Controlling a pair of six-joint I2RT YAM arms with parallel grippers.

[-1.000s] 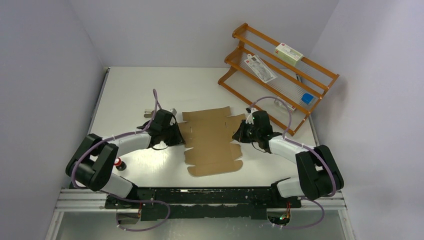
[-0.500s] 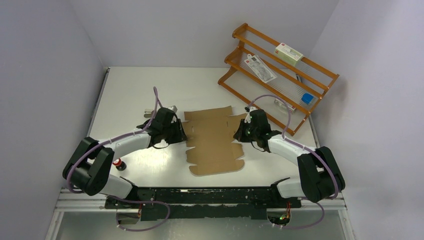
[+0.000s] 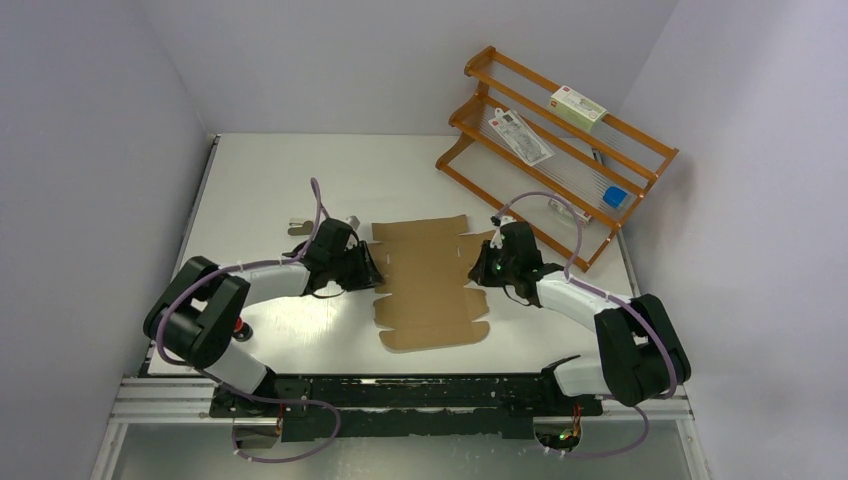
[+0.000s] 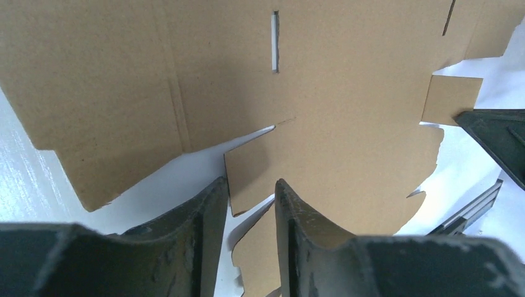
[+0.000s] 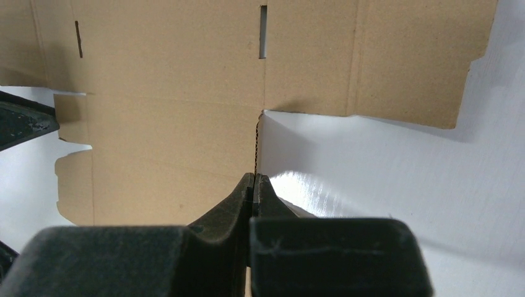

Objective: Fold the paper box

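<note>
Our right pincer [image 5: 253,180] is pressed together on the thin raised edge of a side flap of the paper box [image 3: 430,290], we judge to stand that flap up. Our left pincer [image 4: 247,189] is spread with a small tab lying between its fingers (not gripped, as far as we can tell), likely lined up for the opposite side. The box lies flat on the desk [image 3: 270,180] between the arms, plain brown, creased, slotted and scallop-edged.
</note>
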